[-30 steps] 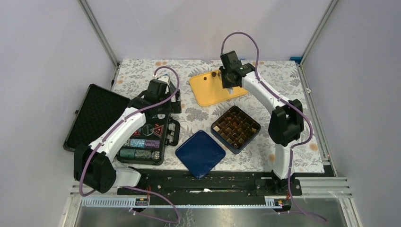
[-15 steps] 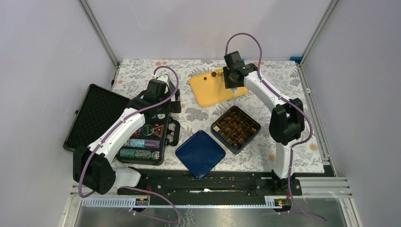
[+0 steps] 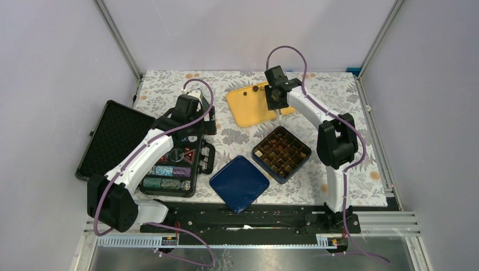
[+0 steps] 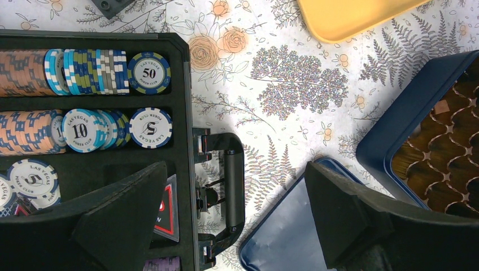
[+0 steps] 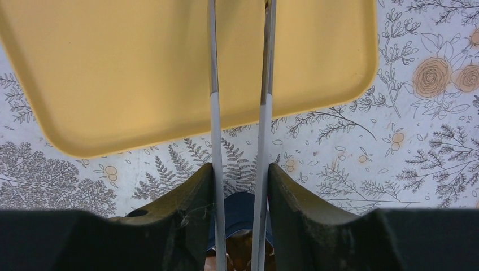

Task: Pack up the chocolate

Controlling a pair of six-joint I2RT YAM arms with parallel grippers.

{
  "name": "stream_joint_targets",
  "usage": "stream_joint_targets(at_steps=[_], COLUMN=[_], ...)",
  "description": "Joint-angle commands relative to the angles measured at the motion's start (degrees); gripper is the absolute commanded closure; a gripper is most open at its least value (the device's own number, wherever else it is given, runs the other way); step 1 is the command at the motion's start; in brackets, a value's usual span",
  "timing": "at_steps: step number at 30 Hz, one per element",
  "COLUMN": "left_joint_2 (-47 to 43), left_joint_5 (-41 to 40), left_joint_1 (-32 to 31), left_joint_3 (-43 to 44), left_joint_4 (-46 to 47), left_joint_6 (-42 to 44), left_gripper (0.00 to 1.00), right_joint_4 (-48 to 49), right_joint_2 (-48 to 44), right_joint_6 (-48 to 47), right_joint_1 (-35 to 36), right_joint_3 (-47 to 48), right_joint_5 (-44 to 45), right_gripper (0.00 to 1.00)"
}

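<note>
Three small chocolate pieces [image 3: 255, 88] lie at the far edge of the yellow tray [image 3: 254, 110]. The navy box [image 3: 281, 153] with a brown divider grid stands open in the middle. My right gripper [image 3: 275, 97] hovers over the tray's far right part, shut on thin metal tongs [image 5: 213, 84] whose two blades reach out over the tray [image 5: 141, 73]. No chocolate shows between the blades. My left gripper [image 3: 192, 125] is open and empty above the poker chip case [image 3: 175, 164]; its jaws [image 4: 235, 169] stand wide apart.
The navy lid [image 3: 239, 183] lies in front of the box and also shows in the left wrist view [image 4: 294, 237]. The case's open black lid [image 3: 116, 138] lies at the left. Rows of poker chips [image 4: 85, 70] fill the case. A floral cloth [image 3: 339, 101] covers the table.
My right wrist has shifted and turned a little over the yellow tray's far right part, and its elbow has moved left. The left arm has not moved.
</note>
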Motion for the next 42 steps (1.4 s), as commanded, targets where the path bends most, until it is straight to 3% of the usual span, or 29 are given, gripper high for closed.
stream_joint_targets(at_steps=[1,6,15,31,42], left_joint_2=[-1.13,-0.98,-1.45,-2.55,-2.68], left_joint_5=[-0.40,-0.03,0.52,0.77,-0.69], left_joint_1=[0.08,0.06,0.07,0.09,0.08], left_joint_3=[-0.44,-0.19,-0.13,-0.95,-0.29], left_joint_4=[1.87,1.88,1.88,1.94,1.01], left_joint_6=[0.54,0.60,0.24,-0.65,-0.11], left_gripper=[0.01,0.01,0.01,0.01,0.01], right_joint_4=[1.69,1.99,3.12,0.13,-11.84], right_joint_2=[0.17,0.53,-2.34,-23.06,-45.35], right_joint_6=[-1.01,-1.46,-1.72,0.82,4.61], right_joint_1=[0.08,0.07,0.08,0.12,0.27], right_joint_3=[2.40,2.37,-0.61,-14.25,-26.72], right_joint_5=[2.37,2.83,1.95,-0.82,-4.34], right_gripper=[0.57,0.58,0.83,0.85,0.84])
